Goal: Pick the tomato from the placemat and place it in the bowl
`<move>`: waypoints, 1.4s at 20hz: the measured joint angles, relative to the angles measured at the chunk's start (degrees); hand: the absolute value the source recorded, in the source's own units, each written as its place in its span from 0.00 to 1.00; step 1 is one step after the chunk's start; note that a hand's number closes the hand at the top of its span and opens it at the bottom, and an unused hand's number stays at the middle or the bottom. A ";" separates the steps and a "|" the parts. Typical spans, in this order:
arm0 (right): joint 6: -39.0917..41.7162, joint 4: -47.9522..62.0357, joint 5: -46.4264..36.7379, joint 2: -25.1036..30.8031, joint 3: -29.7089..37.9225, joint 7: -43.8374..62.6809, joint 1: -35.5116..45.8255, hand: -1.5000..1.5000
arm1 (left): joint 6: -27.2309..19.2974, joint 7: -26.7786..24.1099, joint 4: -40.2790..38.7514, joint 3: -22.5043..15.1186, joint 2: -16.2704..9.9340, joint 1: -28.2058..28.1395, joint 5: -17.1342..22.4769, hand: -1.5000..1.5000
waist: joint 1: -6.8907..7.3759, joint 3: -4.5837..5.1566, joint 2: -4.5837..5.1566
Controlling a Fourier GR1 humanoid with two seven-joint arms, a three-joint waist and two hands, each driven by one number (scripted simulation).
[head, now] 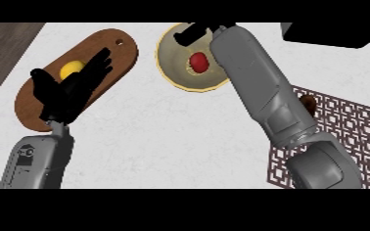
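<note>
Bare counter (pixel 166 127) lies open between cutting board (pixel 119 54) and placemat (pixel 339 112).

A pale marbled counter top (pixel 180 132) fills the view, with dark wood flooring (pixel 16 41) at upper left.

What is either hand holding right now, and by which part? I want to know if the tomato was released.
Nothing. The tomato lies in the bowl; the left hand is open.

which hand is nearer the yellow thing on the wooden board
Left. The left hand hangs over the wooden board right beside the yellow thing; the right hand is over the bowl.
</note>
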State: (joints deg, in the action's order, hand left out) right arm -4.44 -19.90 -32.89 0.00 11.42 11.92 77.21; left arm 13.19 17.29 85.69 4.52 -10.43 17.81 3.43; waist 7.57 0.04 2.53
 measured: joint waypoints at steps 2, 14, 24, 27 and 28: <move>-1.70 1.11 1.65 0.00 1.02 -1.99 0.55 0.00 | 0.39 -0.48 -0.72 0.07 -0.23 0.52 0.01 0.50 | 0.23 0.01 0.19; -15.34 4.63 3.66 0.93 4.29 -11.88 1.44 0.00 | 0.59 -0.57 -1.09 0.57 -0.37 0.24 0.40 0.50 | -0.73 0.02 0.11; -13.77 4.60 5.01 9.38 6.59 -20.45 -1.04 0.00 | -0.11 -0.14 -0.26 2.98 -1.54 -2.08 1.05 0.50 | -4.39 -0.05 -1.36; -8.25 2.23 6.10 11.46 6.56 -25.07 -2.73 0.00 | -0.49 -0.57 -0.16 3.58 -1.67 -3.43 0.89 0.50 | -5.83 -0.06 -1.96; -6.31 1.30 6.48 12.45 6.53 -26.17 -3.37 0.00 | -0.68 -0.08 0.21 3.71 -1.70 -3.63 0.94 0.50 | -6.22 -0.05 -2.13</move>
State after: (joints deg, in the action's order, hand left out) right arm -10.75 -18.59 -26.41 12.45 17.95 -14.25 73.85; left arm 12.50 17.22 85.90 8.23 -12.13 14.18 4.37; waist 1.35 -0.02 0.41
